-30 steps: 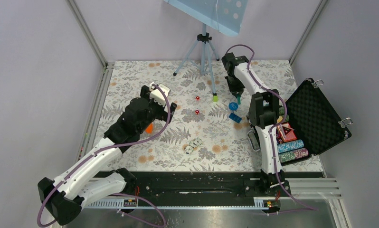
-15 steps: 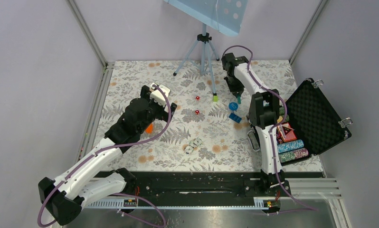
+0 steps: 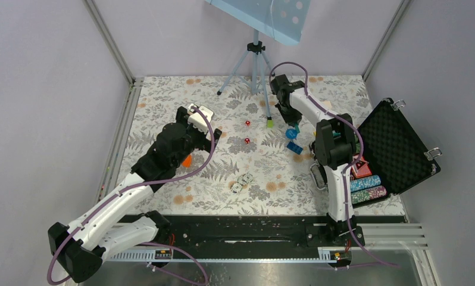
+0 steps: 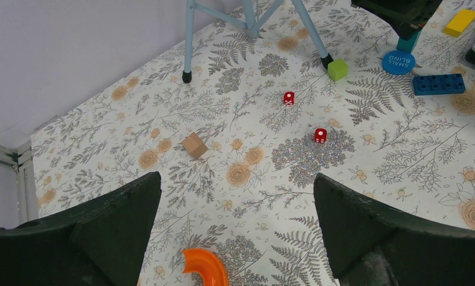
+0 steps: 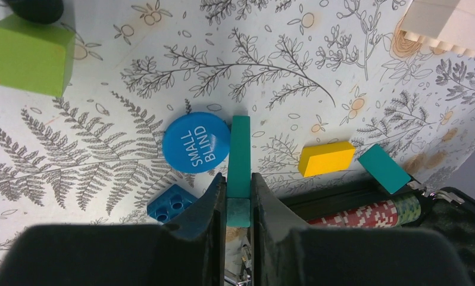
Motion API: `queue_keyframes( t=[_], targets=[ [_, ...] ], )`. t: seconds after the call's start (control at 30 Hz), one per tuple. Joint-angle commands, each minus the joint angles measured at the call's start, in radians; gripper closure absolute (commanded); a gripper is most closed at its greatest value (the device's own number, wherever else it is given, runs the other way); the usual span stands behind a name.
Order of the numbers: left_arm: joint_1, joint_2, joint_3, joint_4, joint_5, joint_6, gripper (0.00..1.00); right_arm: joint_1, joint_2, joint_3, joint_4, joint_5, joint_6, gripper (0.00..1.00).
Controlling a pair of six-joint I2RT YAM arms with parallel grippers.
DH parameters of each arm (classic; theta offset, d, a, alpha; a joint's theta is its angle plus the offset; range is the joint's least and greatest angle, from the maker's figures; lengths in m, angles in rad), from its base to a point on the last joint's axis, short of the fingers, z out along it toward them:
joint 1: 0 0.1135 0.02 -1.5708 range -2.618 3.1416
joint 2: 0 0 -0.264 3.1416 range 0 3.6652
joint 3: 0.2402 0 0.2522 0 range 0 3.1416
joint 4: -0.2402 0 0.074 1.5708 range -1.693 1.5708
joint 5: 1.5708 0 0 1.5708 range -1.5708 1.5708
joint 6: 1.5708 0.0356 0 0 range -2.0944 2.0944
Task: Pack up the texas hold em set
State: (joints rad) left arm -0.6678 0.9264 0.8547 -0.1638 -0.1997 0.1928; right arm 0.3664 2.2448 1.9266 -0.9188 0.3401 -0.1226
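While my right pincer (image 5: 238,182) clamps a teal bar (image 5: 240,149) just beside the blue small-blind disc (image 5: 196,142), left pincer (image 4: 236,179) spread wide, orange curved piece (image 4: 205,267) below, red die (image 4: 320,135) ahead.

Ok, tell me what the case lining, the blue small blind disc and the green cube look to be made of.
The case lining looks like black foam, matte, going by its egg-crate dimples. The small blind disc is probably plastic: smooth, even blue with printed white lettering. The green cube could be painted wood or plastic; its flat matte faces and crisp edges leave that open.
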Motion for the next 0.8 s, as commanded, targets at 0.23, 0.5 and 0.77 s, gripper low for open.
queue_keyframes(
  t=[0.23, 0.5, 0.77],
  targets=[
    [-0.004, -0.002, -0.011, 0.05, -0.014, 0.013, 0.01, 0.083, -0.12, -0.252, 0.188, -0.135, 0.049, 1.0],
    [-0.004, -0.001, -0.011, 0.049, -0.013, 0.014, 0.01, 0.121, -0.148, -0.249, 0.202, -0.128, 0.066, 1.0],
    [-0.004, 0.002, -0.013, 0.049, -0.012, 0.017, 0.01, 0.161, -0.222, -0.322, 0.221, -0.216, 0.053, 1.0]
  ],
)
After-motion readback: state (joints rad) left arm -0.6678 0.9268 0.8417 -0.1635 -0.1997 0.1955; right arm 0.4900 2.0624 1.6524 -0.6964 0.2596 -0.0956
